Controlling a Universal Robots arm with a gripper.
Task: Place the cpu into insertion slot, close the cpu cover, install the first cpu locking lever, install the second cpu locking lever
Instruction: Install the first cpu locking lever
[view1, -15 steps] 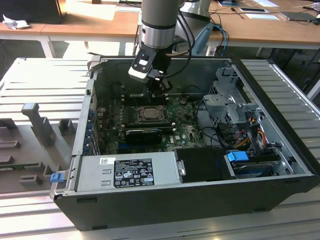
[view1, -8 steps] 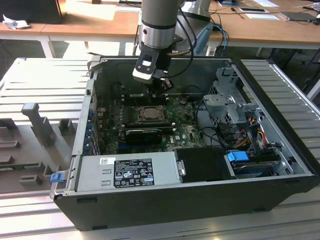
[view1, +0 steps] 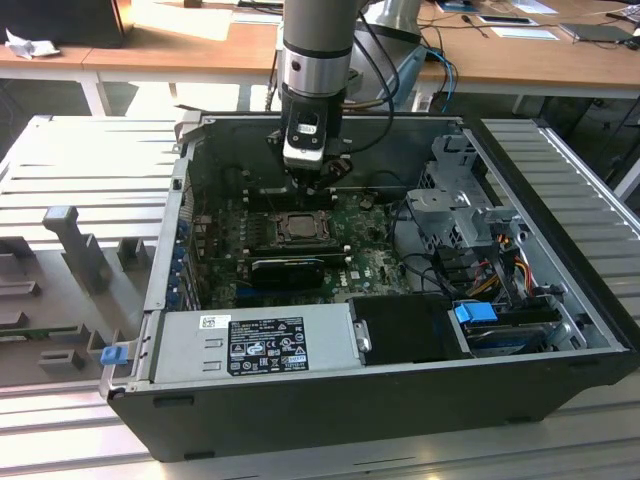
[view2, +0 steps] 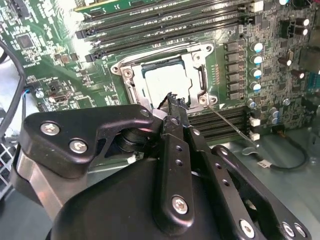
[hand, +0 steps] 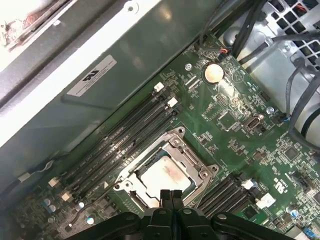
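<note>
Pincer (hand: 170, 193) clenched, empty, close over the cpu (hand: 161, 176) within the lowered cpu cover (hand: 186, 152)

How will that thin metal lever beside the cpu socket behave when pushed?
The locking lever is a long, thin rod, so it probably flexes and springs back. Its narrow shaft may slip off the shut gripper. One end sits at the cpu cover corner, so it likely pivots rather than slides.

A workshop: opened computer case (view1: 350, 410) on slotted bench (view1: 90, 180) (desks (view1: 180, 50) behind).
</note>
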